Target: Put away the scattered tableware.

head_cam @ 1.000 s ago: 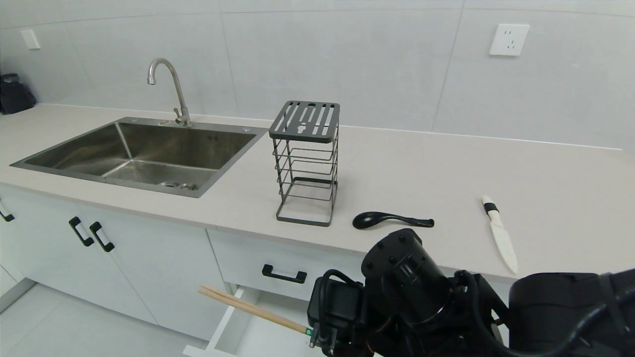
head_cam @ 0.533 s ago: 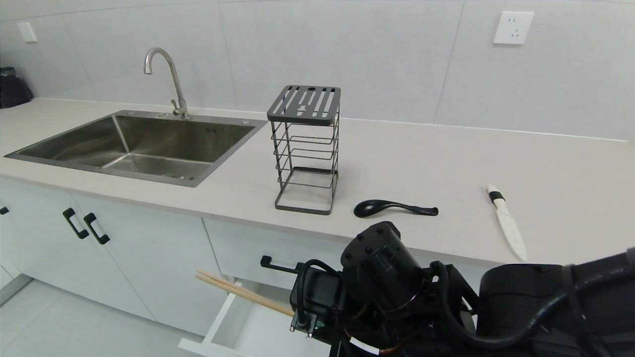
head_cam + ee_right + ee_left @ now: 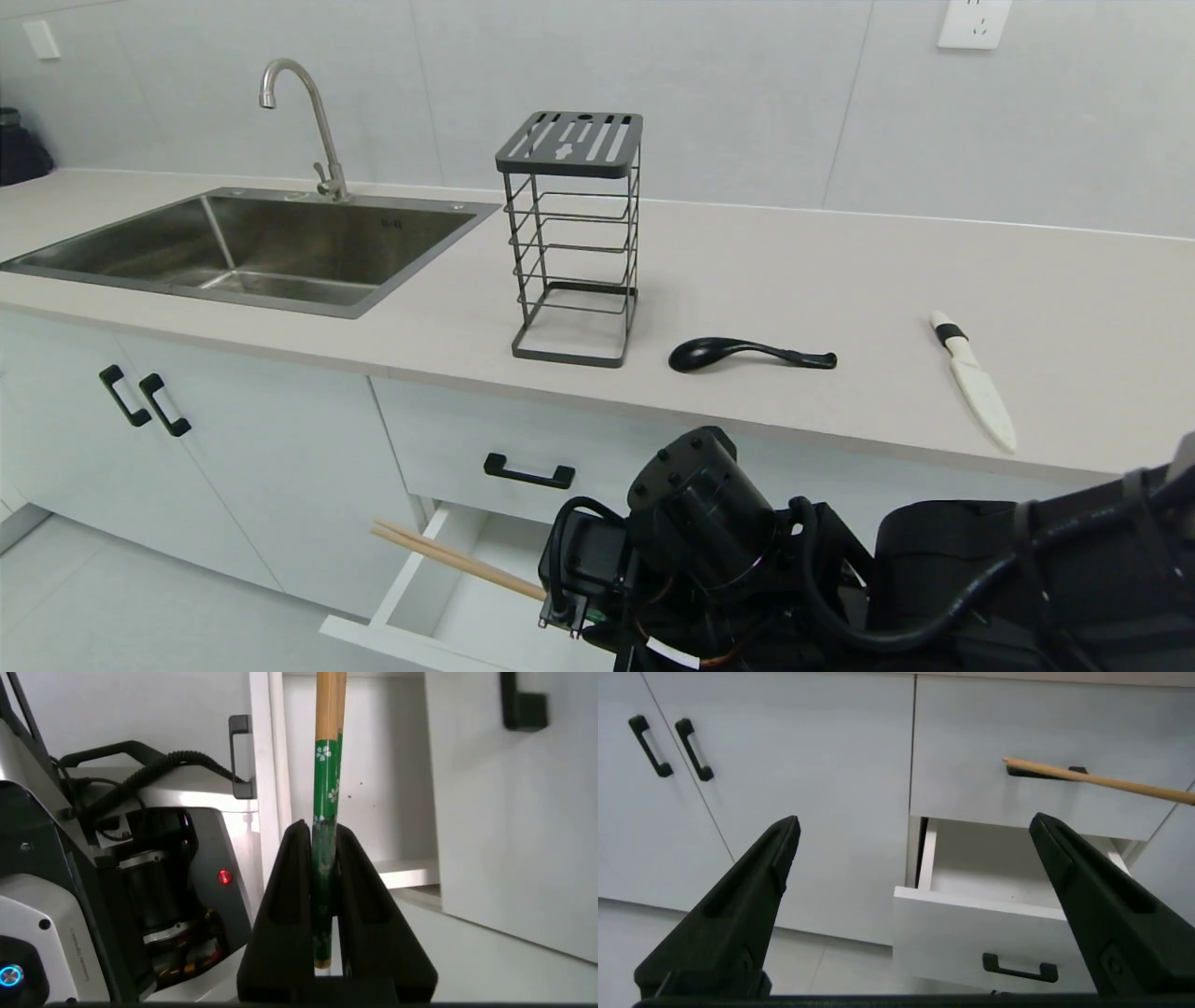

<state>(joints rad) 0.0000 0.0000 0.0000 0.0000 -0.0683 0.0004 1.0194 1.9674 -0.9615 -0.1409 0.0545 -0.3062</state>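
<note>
Right gripper (image 3: 322, 831) is pinched tight on the green end of the chopsticks (image 3: 327, 747), so the long bare tips jut toward ten o'clock over the open drawer (image 3: 397, 605), ready, I'd guess, to be laid inside. Left gripper (image 3: 915, 826) hangs spread wide, empty. On the counter (image 3: 840, 280): rack (image 3: 571, 243) at twelve, black spoon (image 3: 747, 355) at one, white knife (image 3: 971, 383) at two. The arm hides the drawer's right side.

Bright, even light falls from overhead in the head view. The wire rack (image 3: 571, 145) and black spoon (image 3: 695, 355) cast only faint, soft shadows on the countertop (image 3: 840, 280). The steel sink (image 3: 280, 238), at ten o'clock, carries pale reflections. The cabinet fronts (image 3: 280, 467) below are slightly dimmer.
</note>
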